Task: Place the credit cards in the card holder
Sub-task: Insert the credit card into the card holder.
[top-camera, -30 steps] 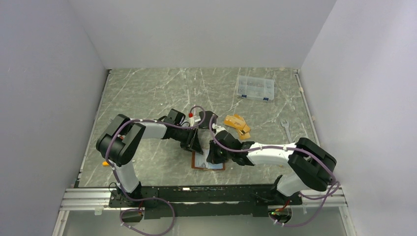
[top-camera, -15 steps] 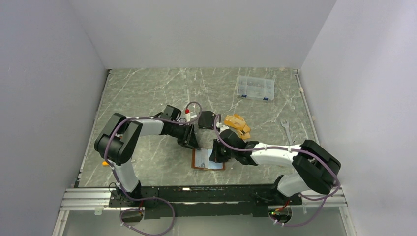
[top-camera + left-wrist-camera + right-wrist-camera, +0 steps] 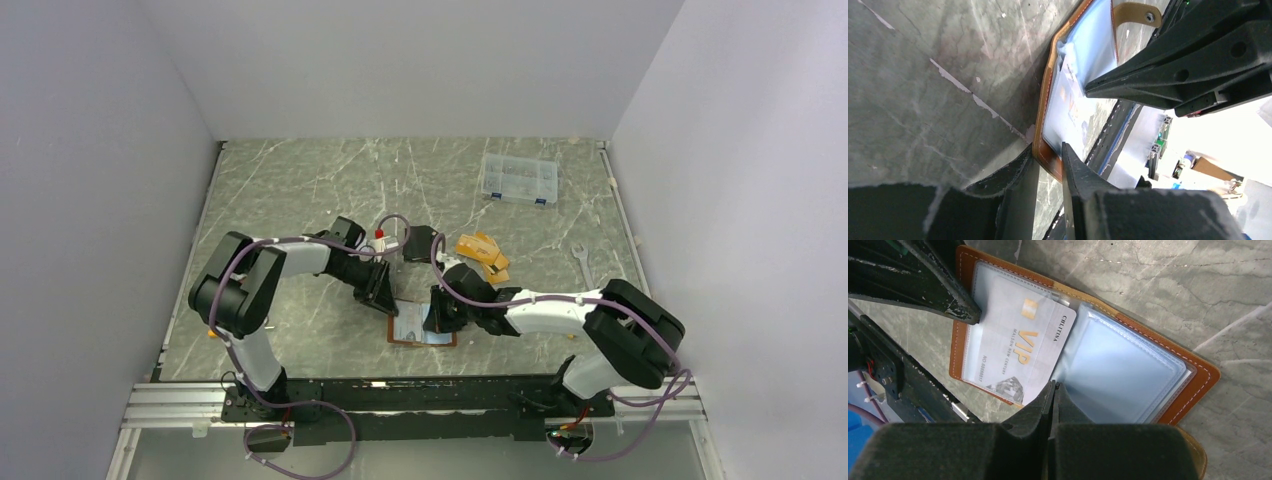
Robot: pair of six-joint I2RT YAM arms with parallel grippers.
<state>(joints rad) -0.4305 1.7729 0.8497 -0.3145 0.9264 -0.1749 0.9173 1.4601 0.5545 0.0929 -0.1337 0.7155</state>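
Observation:
The tan-brown card holder (image 3: 412,338) lies open on the table near the front edge, its clear pockets facing up (image 3: 1193,385). A silver-grey VIP credit card (image 3: 1018,345) sits partly inside its left pocket, one corner sticking out. My left gripper (image 3: 1048,150) is partly open around the holder's brown edge (image 3: 1047,100); it also shows in the top view (image 3: 388,298). My right gripper (image 3: 1053,385) is shut, its tip at the card's protruding corner, over the holder's middle (image 3: 440,318). Orange-gold cards (image 3: 483,255) and black cards (image 3: 420,242) lie just behind.
A clear plastic compartment box (image 3: 518,178) stands at the back right. A wrench (image 3: 583,262) lies to the right. A small red-capped item (image 3: 381,234) sits behind my left wrist. Both arms crowd the holder.
My left gripper has shifted slightly left and nearer along the holder's edge. My right gripper has stayed over the holder with little movement.

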